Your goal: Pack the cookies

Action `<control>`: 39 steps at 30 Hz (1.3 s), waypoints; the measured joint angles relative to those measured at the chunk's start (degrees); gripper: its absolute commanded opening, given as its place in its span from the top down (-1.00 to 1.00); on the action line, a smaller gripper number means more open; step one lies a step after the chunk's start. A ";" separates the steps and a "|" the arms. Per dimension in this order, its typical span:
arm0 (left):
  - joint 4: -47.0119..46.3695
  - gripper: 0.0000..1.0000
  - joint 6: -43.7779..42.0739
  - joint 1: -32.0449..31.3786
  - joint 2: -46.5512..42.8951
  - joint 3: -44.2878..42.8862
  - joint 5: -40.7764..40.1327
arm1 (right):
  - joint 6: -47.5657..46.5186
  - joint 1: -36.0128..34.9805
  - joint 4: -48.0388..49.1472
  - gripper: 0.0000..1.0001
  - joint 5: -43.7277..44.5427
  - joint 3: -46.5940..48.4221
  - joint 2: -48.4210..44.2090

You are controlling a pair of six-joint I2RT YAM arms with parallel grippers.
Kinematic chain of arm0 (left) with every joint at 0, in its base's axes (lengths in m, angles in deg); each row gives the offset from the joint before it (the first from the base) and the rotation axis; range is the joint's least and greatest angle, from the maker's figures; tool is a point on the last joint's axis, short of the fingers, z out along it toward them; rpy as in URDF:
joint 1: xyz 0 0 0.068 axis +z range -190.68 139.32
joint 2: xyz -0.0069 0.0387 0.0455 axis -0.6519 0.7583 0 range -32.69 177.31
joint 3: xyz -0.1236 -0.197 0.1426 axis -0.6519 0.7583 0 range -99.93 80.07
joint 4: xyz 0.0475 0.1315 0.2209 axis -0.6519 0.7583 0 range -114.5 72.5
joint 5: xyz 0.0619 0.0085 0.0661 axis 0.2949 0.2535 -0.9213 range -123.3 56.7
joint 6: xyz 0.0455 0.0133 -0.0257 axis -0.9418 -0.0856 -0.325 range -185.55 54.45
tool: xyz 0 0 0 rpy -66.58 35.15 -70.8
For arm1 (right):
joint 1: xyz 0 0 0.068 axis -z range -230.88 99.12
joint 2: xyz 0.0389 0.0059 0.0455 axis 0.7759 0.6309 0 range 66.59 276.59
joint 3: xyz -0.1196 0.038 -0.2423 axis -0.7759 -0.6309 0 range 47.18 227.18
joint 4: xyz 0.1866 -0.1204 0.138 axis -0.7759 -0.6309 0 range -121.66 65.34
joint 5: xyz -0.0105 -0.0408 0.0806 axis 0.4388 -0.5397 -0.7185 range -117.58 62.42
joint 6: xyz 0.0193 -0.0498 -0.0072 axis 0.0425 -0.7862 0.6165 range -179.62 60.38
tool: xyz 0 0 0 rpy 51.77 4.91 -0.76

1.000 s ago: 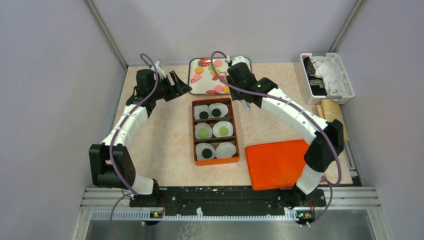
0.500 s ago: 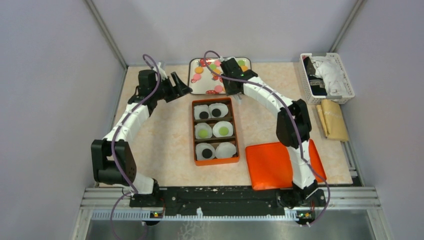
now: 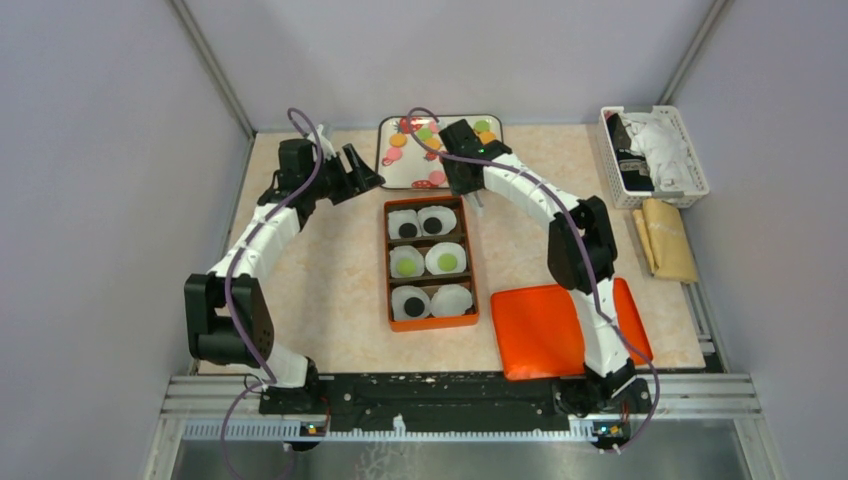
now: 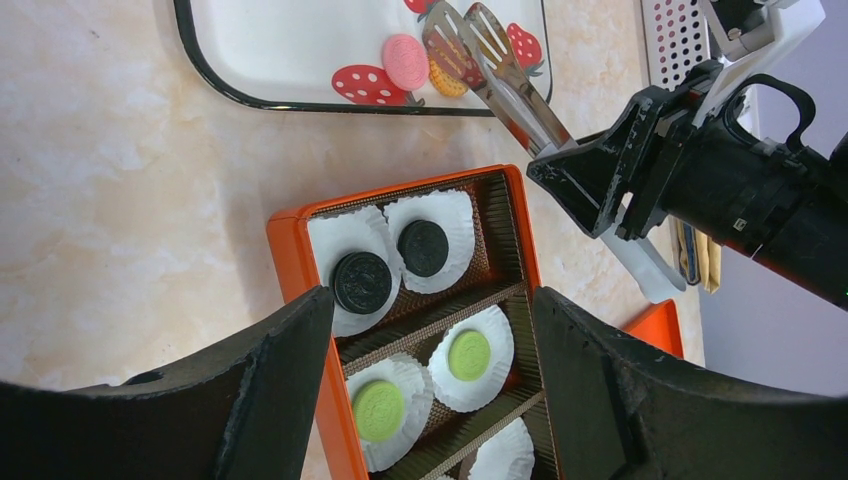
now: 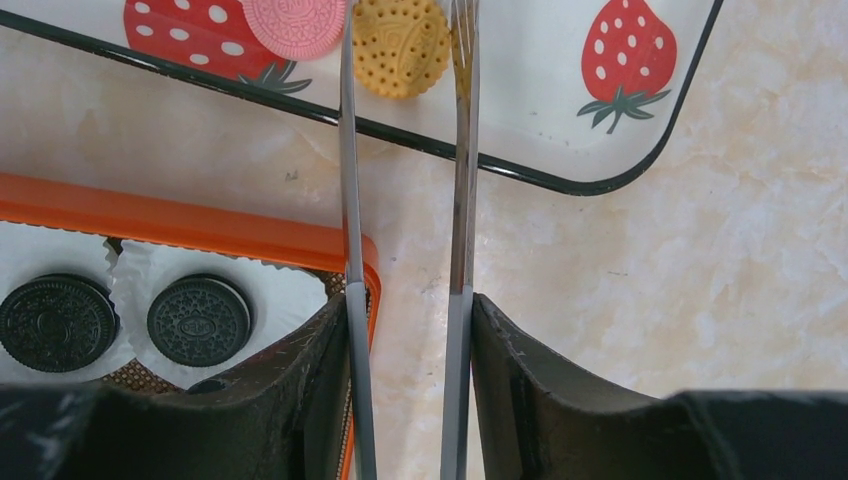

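Note:
Loose cookies (image 3: 397,141) in pink, orange and green lie on a strawberry-print tray (image 3: 384,172). My right gripper (image 3: 457,180) is shut on metal tongs (image 5: 462,200). Their open tips straddle an orange cookie (image 5: 401,45) beside a pink cookie (image 5: 297,20) at the tray's near edge. The orange box (image 3: 387,265) holds paper cups: two black cookies (image 3: 408,230), two green ones (image 3: 448,262), one more black (image 3: 413,305) and one empty cup (image 3: 453,298). My left gripper (image 3: 362,170) is open and empty, above the table left of the tray, looking down on the box (image 4: 290,250).
An orange lid (image 3: 560,325) lies right of the box. A white basket (image 3: 655,155) with cloths stands at the far right, a tan bag (image 3: 668,240) in front of it. Grey walls enclose the table on three sides.
My right arm has lowered the tongs to the tray's near edge. The left arm has barely moved.

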 measured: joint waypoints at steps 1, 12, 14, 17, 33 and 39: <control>0.00 -0.59 0.00 0.00 0.00 -0.04 0.02 | 0.09 0.00 -0.24 0.13 -0.20 -0.04 0.00; 0.00 -0.59 0.02 0.00 0.00 -0.04 0.07 | 0.72 0.00 -4.57 0.14 -0.46 -0.42 -0.02; -0.02 -0.59 0.04 0.00 0.00 -0.04 0.11 | 0.87 0.00 -6.78 0.12 -0.33 0.20 0.04; -0.02 -0.59 0.04 0.00 0.00 -0.04 0.13 | 1.11 0.00 -9.27 0.06 -0.15 2.03 0.07; -0.04 -0.59 0.07 0.00 -0.02 -0.04 0.74 | 1.57 0.00 -11.32 0.08 -1.33 4.17 0.33; -0.04 -0.59 0.11 0.00 -0.02 -0.04 0.98 | 1.68 0.00 -11.91 0.07 -2.12 5.35 0.42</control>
